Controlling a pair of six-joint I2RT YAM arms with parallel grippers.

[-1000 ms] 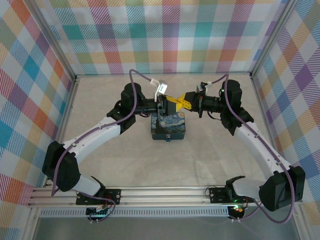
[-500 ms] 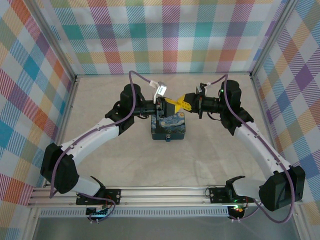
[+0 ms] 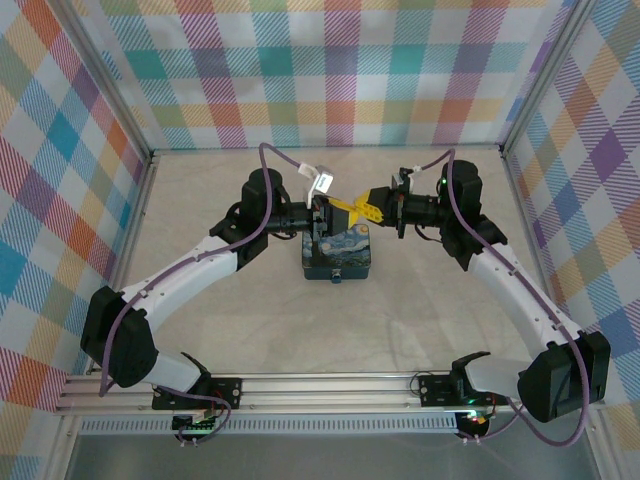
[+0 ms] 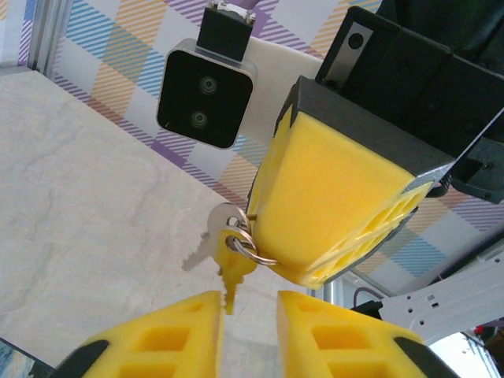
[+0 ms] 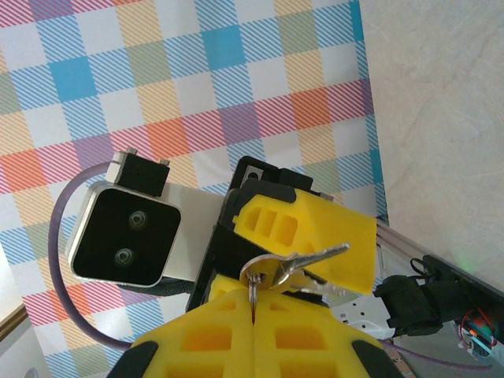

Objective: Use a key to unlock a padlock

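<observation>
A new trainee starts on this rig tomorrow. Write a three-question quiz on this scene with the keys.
1. True or false: the right gripper is shut on the bunch of keys.
2. What hangs between the fingers of the left gripper? A) a yellow key B) a padlock C) a cable
3. Fill in: in the top view, the grippers meet near a dark-blue painted ____.
Key: 1 true; 2 A; 3 box.

Walls (image 3: 340,60): pastel plaid in teal, orange, purple and yellow on white. Table (image 3: 250,330): mottled beige. Arms (image 3: 190,270): white with black joints. Fingers (image 4: 331,205): bright yellow. Keys (image 4: 201,248): one silver, one yellow. Box (image 3: 340,250): dark blue with yellow swirls.
</observation>
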